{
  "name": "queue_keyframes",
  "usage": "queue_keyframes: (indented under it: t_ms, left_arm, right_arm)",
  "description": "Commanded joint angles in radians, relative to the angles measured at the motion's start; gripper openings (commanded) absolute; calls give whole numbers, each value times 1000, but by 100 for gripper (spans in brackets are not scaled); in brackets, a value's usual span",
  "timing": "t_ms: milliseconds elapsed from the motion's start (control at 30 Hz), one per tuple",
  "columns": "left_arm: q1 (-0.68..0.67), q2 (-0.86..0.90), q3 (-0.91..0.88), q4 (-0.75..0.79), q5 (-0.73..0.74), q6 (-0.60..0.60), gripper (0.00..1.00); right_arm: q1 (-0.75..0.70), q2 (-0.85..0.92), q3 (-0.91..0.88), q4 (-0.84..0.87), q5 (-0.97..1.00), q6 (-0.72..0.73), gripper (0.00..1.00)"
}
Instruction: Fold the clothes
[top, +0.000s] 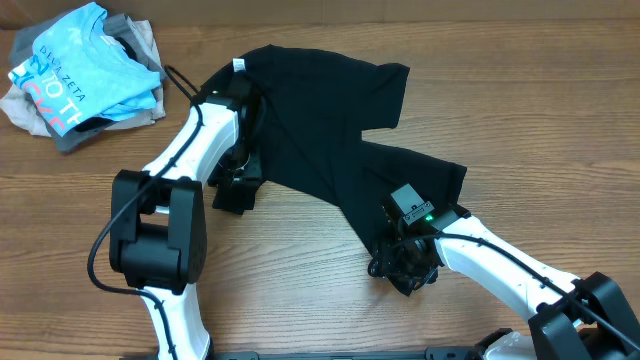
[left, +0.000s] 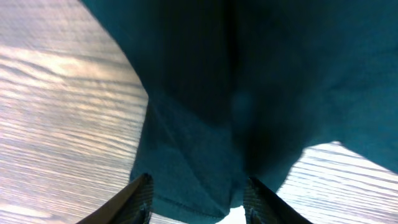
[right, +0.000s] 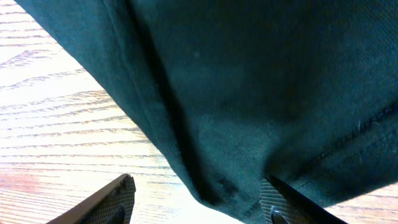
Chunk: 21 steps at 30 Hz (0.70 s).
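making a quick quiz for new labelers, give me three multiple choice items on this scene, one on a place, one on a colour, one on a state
1. Where does the light blue tee lie in the overhead view?
A) top left
B) bottom right
C) middle of the bottom edge

2. What colour is the label at the neck of the black garment?
A) red
B) white
C) yellow

3. How does the black garment lie?
A) folded into a neat square
B) loosely spread, unfolded
C) rolled into a tube

Answers:
1 A, the tee sits in that corner, far from both arms.
2 B, a small white tab shows at the collar edge.
3 B, a sleeve and the body sprawl out with no tidy fold.
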Motion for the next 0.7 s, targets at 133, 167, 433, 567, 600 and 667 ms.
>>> queue_keyframes:
  t_ms: [133,167,433,567,600,667]
  left_arm:
    - [8,83,-7,-18,45,-70,39]
    - [8,83,-7,-17,39,-72,38]
    - [12,79,20,-47,-4,-72,28]
    - [12,79,30,-53,-8,-71,29]
    - [11,79,30,-53,-7,-71,30]
    - [12,79,30,-53,-8,-71,30]
  right_arm:
    - [3,-7,-5,13,10,5,69]
    - [3,-7,-5,13,11,5,69]
    - [3,-7,-5,22,10,6,42]
    - [3,-7,-5,31,11,5,42]
    - [3,-7,-5,31,11,5,43]
    - [3,-6,-6,31,20,5,44]
